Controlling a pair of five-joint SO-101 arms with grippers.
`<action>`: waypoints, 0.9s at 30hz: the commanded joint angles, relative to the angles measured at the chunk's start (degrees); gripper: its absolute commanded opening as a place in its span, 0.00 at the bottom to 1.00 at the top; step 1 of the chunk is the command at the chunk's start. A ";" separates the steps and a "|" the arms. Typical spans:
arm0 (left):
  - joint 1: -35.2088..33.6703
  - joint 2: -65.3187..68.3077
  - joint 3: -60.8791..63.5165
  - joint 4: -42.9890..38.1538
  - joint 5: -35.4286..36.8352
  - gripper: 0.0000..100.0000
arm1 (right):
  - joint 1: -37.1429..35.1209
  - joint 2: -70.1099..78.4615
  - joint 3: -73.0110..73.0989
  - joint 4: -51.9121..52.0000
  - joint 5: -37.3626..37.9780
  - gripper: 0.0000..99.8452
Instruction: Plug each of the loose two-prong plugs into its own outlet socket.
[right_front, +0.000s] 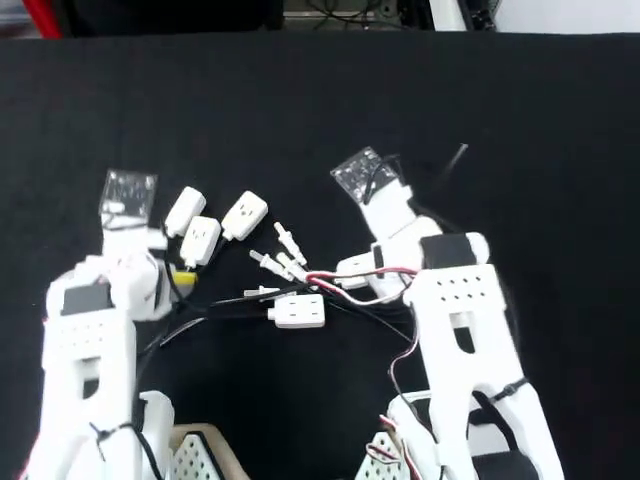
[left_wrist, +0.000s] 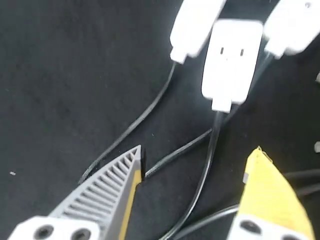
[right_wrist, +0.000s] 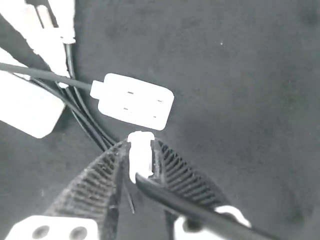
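Observation:
My right gripper is shut on a white two-prong plug, its front end a short gap from a white outlet socket with slots facing up. In the high view this gripper sits beside that socket. Four loose plugs lie in the middle of the black table. My left gripper is open, one finger grey, the other yellow, hovering over black cables just short of a white socket. From above it is below three sockets.
Black cables run from the sockets toward the table's front between the two arms. Red and white wires loop off the right arm. Two more white sockets flank the one before the left gripper. The far half of the black table is bare.

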 joint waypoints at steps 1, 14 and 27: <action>-1.36 -7.56 6.99 -3.25 -0.44 0.32 | -0.79 -0.13 -0.04 -2.11 -3.87 0.01; -6.90 -41.49 28.70 -2.99 -0.26 0.32 | -0.09 -0.22 7.87 -12.75 -14.95 0.01; -6.90 -53.54 31.43 3.16 2.02 0.32 | 5.10 0.22 9.80 -18.73 -14.95 0.01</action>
